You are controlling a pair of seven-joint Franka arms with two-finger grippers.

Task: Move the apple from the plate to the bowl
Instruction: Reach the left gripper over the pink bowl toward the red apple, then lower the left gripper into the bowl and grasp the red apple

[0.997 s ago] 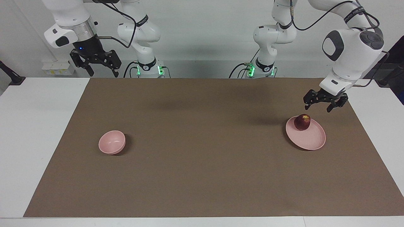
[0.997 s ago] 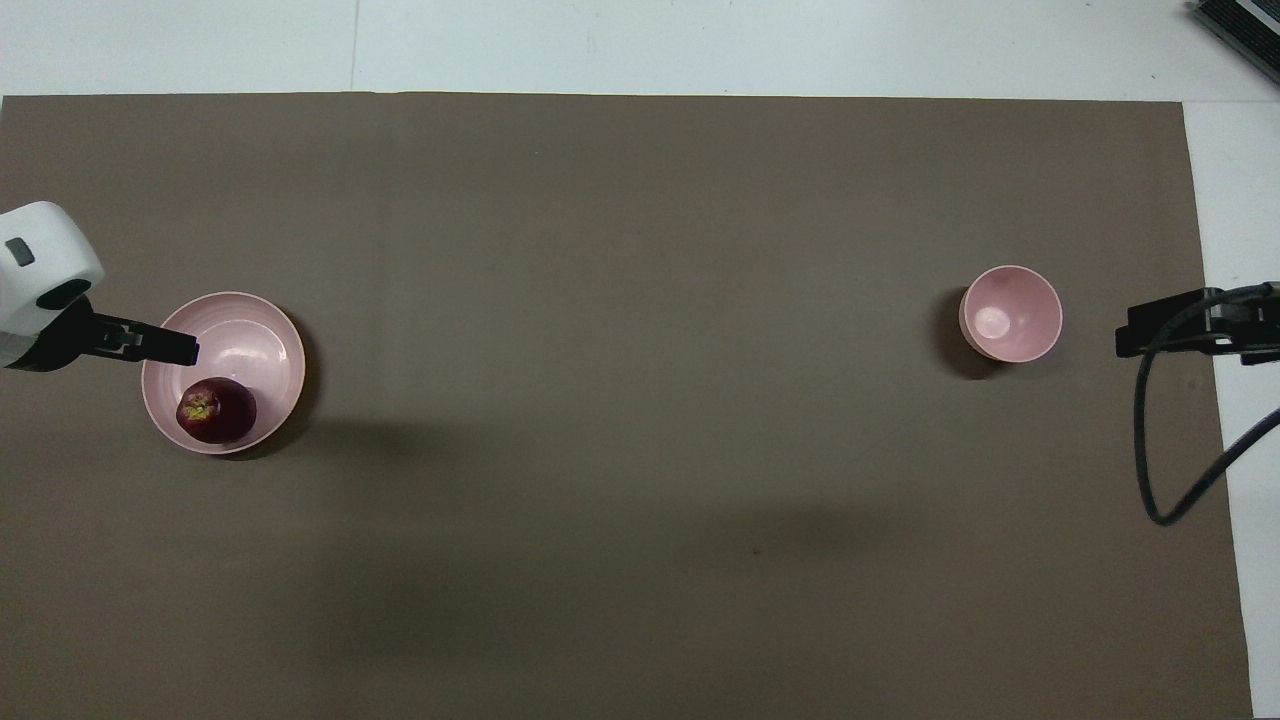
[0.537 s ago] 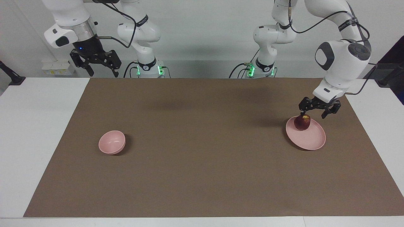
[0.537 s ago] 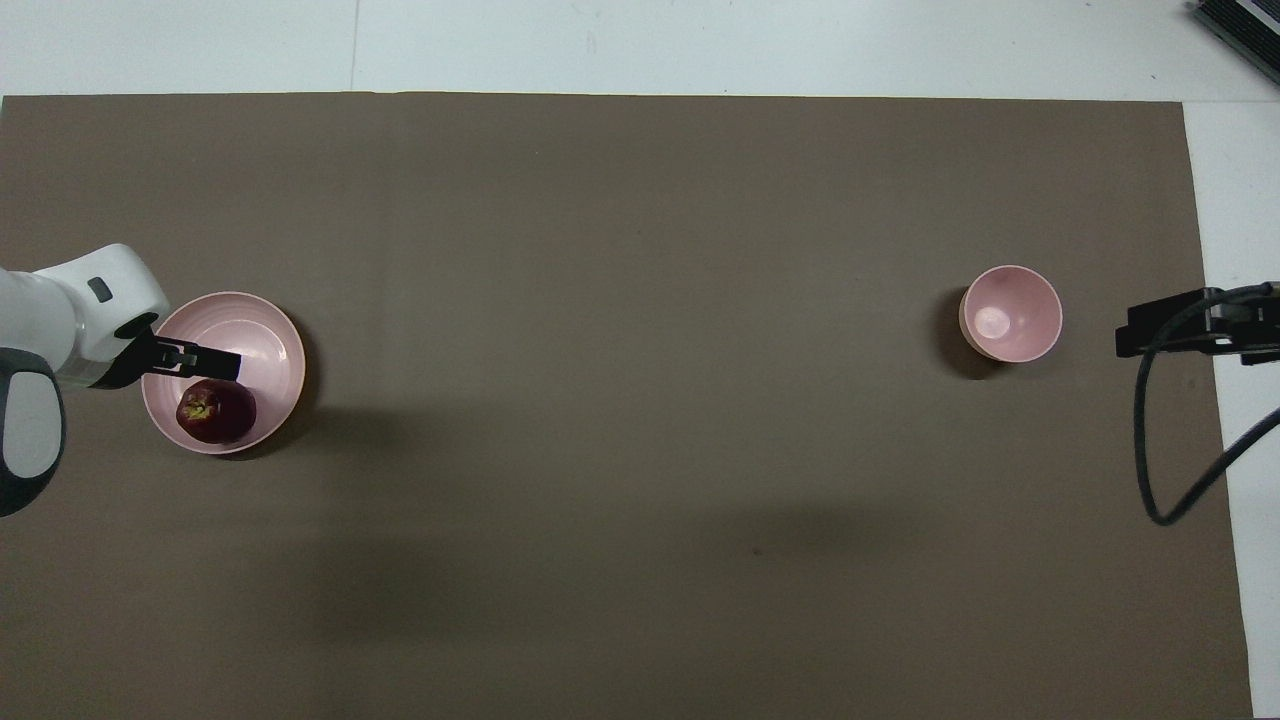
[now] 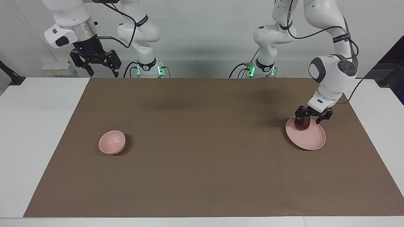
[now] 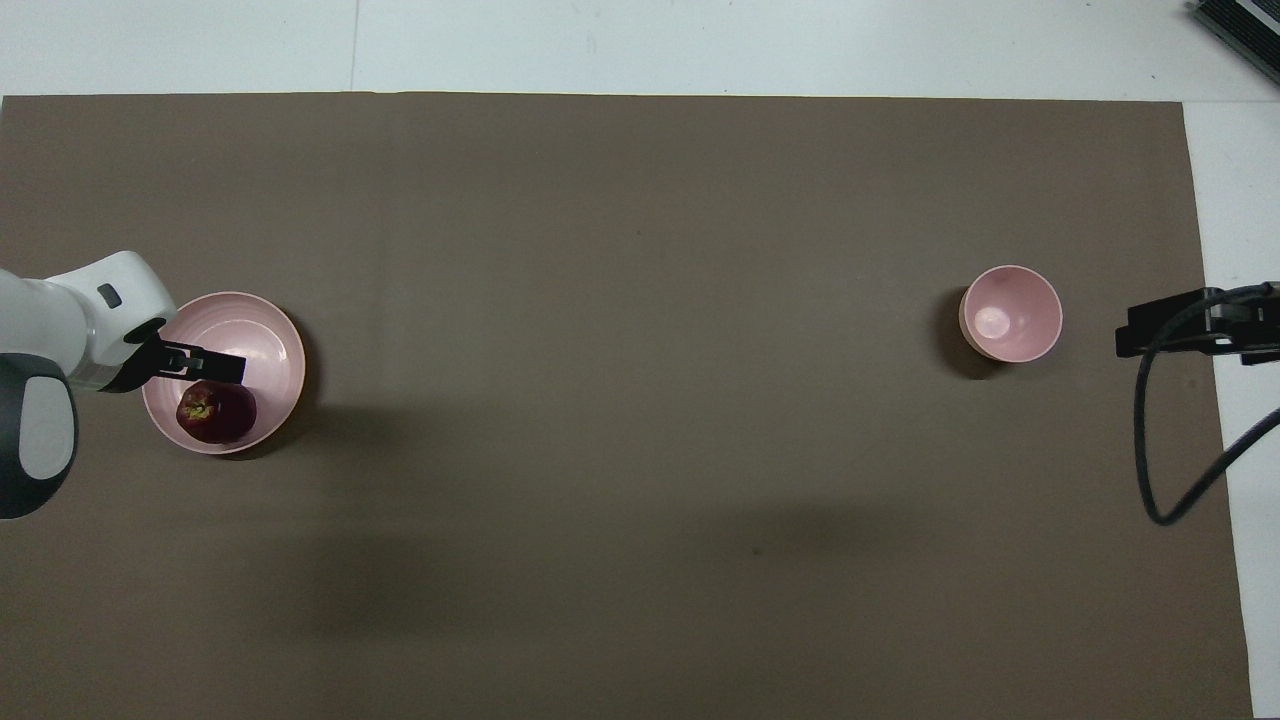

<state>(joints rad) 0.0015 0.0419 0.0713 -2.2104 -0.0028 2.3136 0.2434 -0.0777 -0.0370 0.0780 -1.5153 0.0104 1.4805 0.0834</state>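
The right gripper (image 5: 96, 67) waits raised over the mat's side edge, at the right arm's end, its fingers spread wide and holding nothing. The left gripper (image 5: 311, 117) is low over the plate (image 5: 311, 140), its fingers wide open just beside the apple, not closed on it. The apple sits on the plate's part nearest the robots, at the left arm's end of the brown mat (image 5: 202, 157), well apart from the bowl (image 5: 111, 142) toward the right arm's end.
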